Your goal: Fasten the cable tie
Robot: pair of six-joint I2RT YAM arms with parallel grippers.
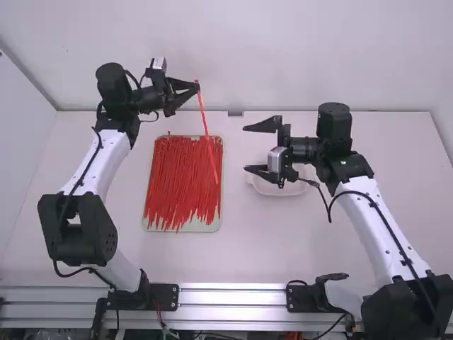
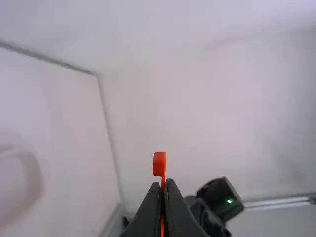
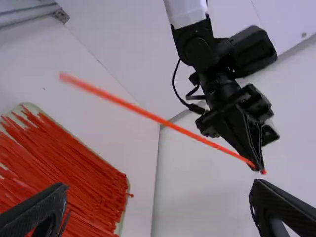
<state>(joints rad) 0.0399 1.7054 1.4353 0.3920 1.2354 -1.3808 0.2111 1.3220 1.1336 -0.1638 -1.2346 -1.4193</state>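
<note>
Down at the front edge, both arm bases sit on an aluminium rail (image 1: 233, 292), and everything else is further out on the white table (image 1: 283, 234).

Left end effector (image 1: 197, 86) is up high near the back wall, clenched on a single red cable tie (image 1: 205, 127) right by its head end. In the left wrist view the fingers are pressed together, with the little square head (image 2: 159, 164) poking out just past the tips. From there the strap slants down toward the tray (image 1: 159, 228). From above, its tail overlaps the pile of red cable ties (image 1: 182, 184) on that tray, but I honestly can't tell if the tip touches the pile or hangs above it.

Right end effector (image 1: 248, 149) is just to the right of the tray, turned toward the tie, with its fingers spread wide and nothing between them. It's near the strap but not touching it. It sits above a small white dish (image 1: 279, 187), which is on the table beside the tray.
</note>
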